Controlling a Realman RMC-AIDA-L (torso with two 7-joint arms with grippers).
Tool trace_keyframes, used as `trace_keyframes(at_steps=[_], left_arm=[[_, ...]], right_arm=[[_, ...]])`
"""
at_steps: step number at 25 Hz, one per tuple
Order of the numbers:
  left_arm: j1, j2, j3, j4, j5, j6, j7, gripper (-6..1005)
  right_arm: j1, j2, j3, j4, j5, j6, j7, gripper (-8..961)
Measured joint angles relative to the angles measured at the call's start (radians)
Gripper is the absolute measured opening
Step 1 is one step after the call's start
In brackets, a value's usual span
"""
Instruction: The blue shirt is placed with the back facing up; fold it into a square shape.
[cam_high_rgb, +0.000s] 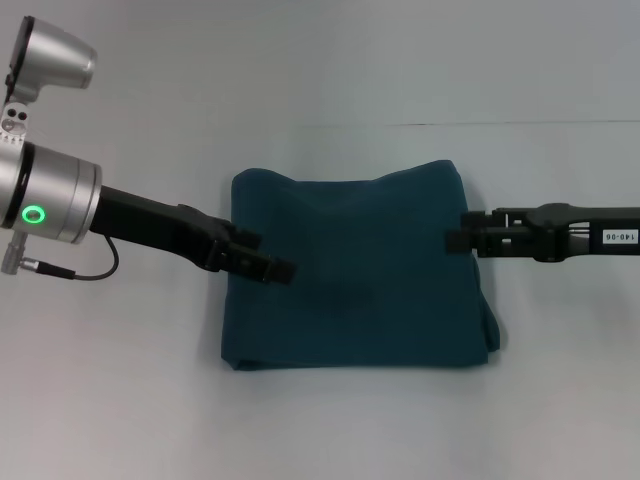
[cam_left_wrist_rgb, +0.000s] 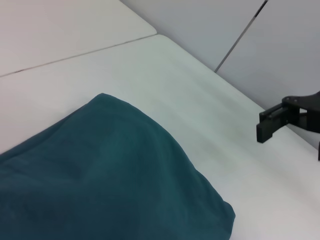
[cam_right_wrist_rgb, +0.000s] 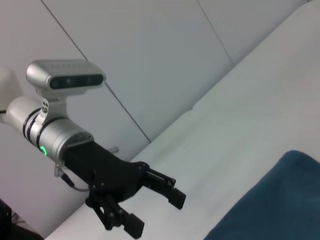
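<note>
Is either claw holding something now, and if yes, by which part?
Nothing is held. The left claw is open above the blue shirt's left edge; the right claw is at its right edge, gripping nothing.

My left arm reaches in low from the left, silver wrist showing a green ring light; its black left tool has fingers spread apart. My black right tool extends level from the right, fingers parted.
</note>
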Motion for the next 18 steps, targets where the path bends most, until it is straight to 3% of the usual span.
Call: trace_keyframes(at_steps=[18], left_arm=[[-0.018,0.003,0.009,0.002,0.001,0.002,-0.022,938]], right_arm=[[-0.003,-0.016,-0.039,0.008,-0.029,-0.001,-0.029,774]])
